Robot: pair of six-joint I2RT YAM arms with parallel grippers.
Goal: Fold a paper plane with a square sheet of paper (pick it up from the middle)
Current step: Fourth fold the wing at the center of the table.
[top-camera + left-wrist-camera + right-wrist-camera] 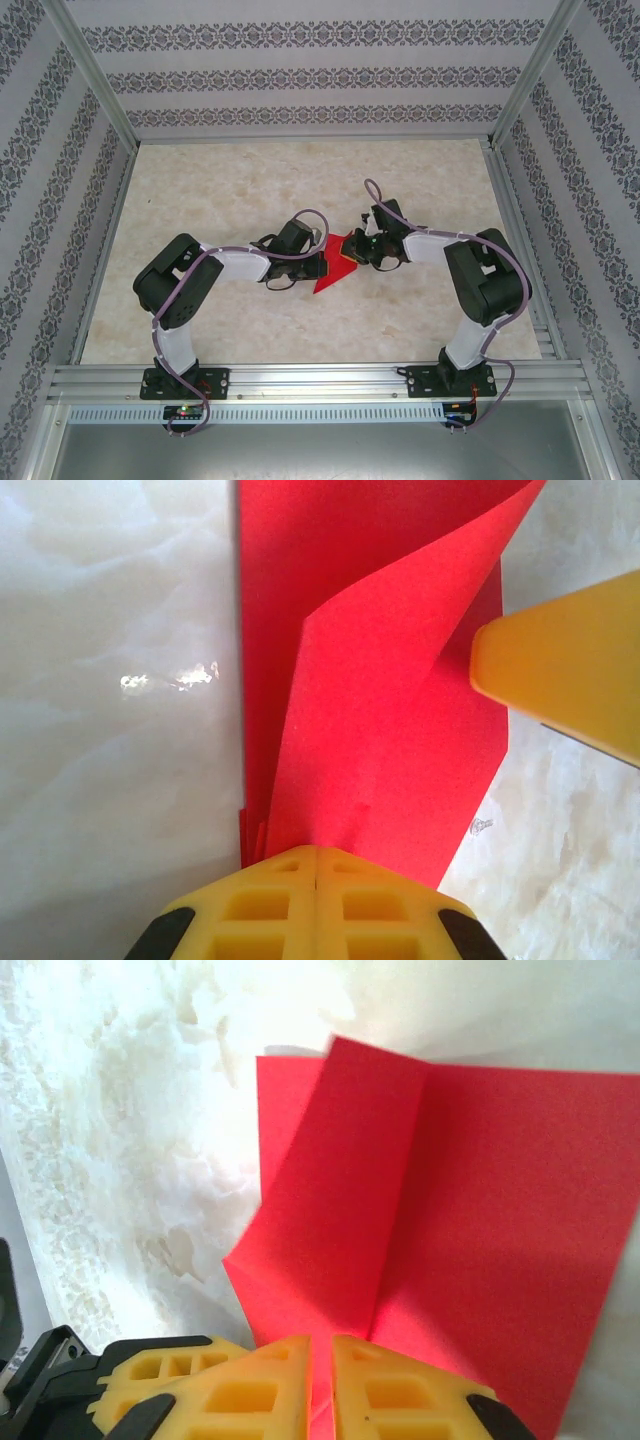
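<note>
The left gripper (316, 852) has its fingers pressed together on one end of the red paper (380, 700). The right gripper (321, 1340) is at the opposite edge, with only a thin slit between its fingers. The creased, partly folded sheet spans between them at the middle of the marble table (250, 180).

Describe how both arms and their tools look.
The left arm and right arm have black joint housings, white links and black bases, with mauve cables looping along them. The left tool and right tool have yellow fingers moulded with square pockets, on black mounts.
</note>
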